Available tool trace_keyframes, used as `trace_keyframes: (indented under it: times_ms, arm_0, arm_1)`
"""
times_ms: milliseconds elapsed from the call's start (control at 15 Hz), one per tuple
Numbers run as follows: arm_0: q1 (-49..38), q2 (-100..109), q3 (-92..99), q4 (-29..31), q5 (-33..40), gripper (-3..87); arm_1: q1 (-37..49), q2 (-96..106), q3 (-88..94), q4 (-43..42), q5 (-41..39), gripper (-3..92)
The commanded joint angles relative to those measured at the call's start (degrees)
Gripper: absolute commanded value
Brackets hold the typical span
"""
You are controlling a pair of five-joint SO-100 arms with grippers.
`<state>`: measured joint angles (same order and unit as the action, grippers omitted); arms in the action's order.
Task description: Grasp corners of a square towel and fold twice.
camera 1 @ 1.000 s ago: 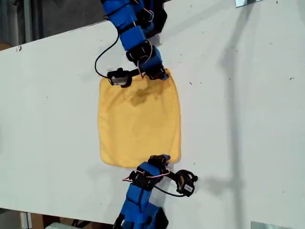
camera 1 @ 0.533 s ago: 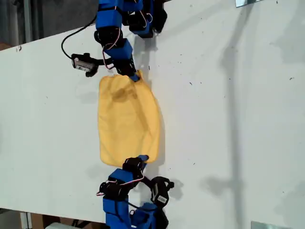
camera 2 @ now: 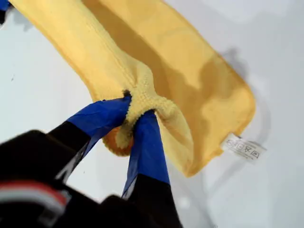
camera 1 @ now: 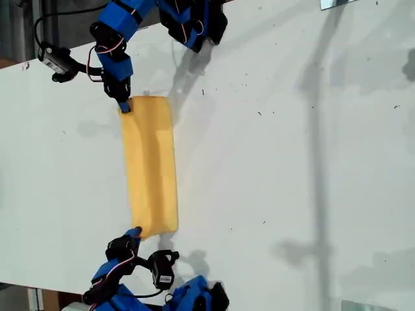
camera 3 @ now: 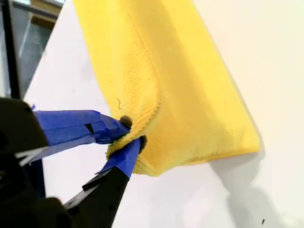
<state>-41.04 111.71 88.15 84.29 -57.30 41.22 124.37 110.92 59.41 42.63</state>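
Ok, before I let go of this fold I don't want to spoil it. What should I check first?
1. My first tool shut on a corner of the towel: ok.
2. My second tool shut on a corner: ok.
3. First fold under way, with the towel a narrow strip in the exterior view: ok.
4. Layer edges matched: cannot tell, since the held edge is raised off the lower layer in both wrist views.
5. Care label hidden inside the fold: not ok, it sticks out at a corner.
6. Table around the strip free of other things: ok.
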Motion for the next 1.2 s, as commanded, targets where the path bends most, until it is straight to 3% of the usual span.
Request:
trace_keyframes:
  times_ms: [0,267,467,600,933,1133]
  arm_0:
    - [-9.7,0.8,1.2,-6.9,4.5,-0.4]
    - [-20.5,-14.8,-8.7,-10.2,11.8,-0.4]
    - [-22.6,-33.2,-21.4,-10.0,14.1,-0.4]
    - [-23.4,-50.9,-42.3,-0.8,14.3,-0.4]
    - [-20.7,-48.2,-39.2,-0.3,14.0,-0.4]
    - [-17.0,-44.3,-38.9,9.4,10.4,-0.4]
  arm_1:
    - [5.4,-7.4,-5.9,-6.6,-2.9,-0.1]
    - [13.9,-27.1,-23.0,-6.6,-7.6,-0.1]
    - [18.0,-38.1,-29.5,-5.8,-7.2,-0.1]
    - [19.2,-44.5,-31.0,-6.2,-6.6,-0.1]
    - [17.7,-45.6,-31.6,-3.1,-6.2,-0.1]
    - [14.1,-38.8,-28.3,5.2,-3.3,-0.1]
